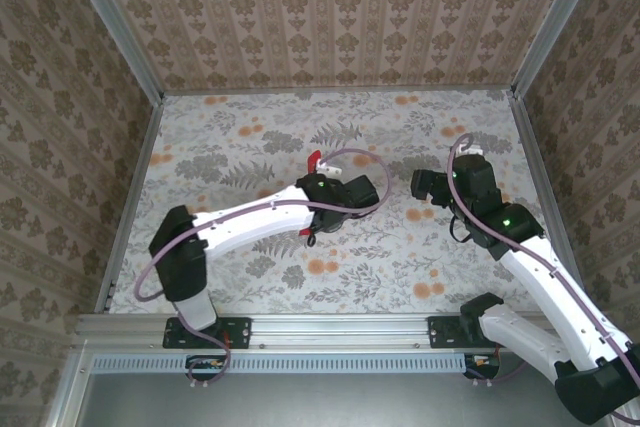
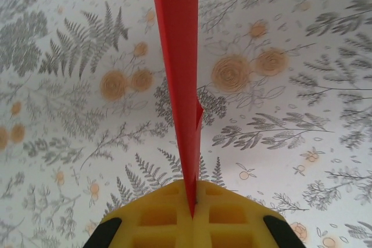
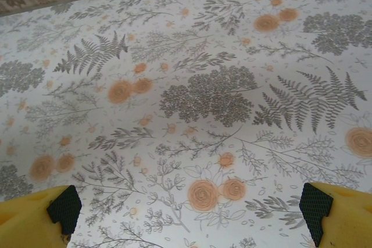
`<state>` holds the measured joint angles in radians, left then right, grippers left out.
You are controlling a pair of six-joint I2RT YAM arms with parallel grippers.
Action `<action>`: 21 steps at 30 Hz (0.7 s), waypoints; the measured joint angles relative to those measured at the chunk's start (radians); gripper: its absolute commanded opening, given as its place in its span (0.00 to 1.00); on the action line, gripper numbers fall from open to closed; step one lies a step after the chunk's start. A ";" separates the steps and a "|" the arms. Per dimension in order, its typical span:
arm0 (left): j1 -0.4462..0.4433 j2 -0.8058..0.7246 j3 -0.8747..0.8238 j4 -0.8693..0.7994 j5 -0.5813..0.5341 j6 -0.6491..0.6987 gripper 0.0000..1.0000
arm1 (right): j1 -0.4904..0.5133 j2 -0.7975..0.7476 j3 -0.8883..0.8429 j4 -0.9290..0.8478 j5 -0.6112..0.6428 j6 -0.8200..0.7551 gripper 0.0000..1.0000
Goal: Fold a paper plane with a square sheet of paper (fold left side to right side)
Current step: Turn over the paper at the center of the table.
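The paper plane (image 2: 180,74) is a narrow, creased strip of bright red paper seen edge-on, running from the top of the left wrist view down into my left gripper (image 2: 193,201). The yellow pads (image 2: 157,219) are pressed together on its pointed end, and it hangs above the floral cloth. From above, only red tips (image 1: 314,160) stick out beside the left gripper (image 1: 325,202) at the table's middle. My right gripper (image 1: 422,185) is to the right of it, apart from the paper. Its yellow fingers (image 3: 35,219) stand wide apart with bare cloth between them (image 3: 189,225).
The floral tablecloth (image 1: 250,137) covers the table, and patterned walls (image 1: 330,17) close it in at the back and both sides. A metal rail (image 1: 330,329) runs along the near edge by the arm bases. Purple cables loop over both arms.
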<state>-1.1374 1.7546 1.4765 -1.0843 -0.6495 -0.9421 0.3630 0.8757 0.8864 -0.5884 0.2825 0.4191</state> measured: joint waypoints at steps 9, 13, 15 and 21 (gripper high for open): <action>0.002 0.251 0.203 -0.113 0.070 -0.140 0.00 | -0.007 -0.006 -0.016 0.000 0.003 -0.001 1.00; 0.016 0.309 0.213 -0.097 0.144 -0.139 0.00 | -0.013 -0.010 -0.020 0.000 0.003 -0.002 1.00; 0.027 0.327 0.213 -0.076 0.183 -0.135 0.00 | -0.016 -0.016 -0.021 -0.002 0.003 -0.002 1.00; 0.060 0.349 0.211 0.021 0.305 -0.097 0.01 | -0.020 -0.024 -0.024 -0.008 0.003 -0.005 1.00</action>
<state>-1.0771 2.1033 1.6871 -1.0634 -0.3447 -1.0386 0.3428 0.8516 0.8623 -0.5961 0.2852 0.4141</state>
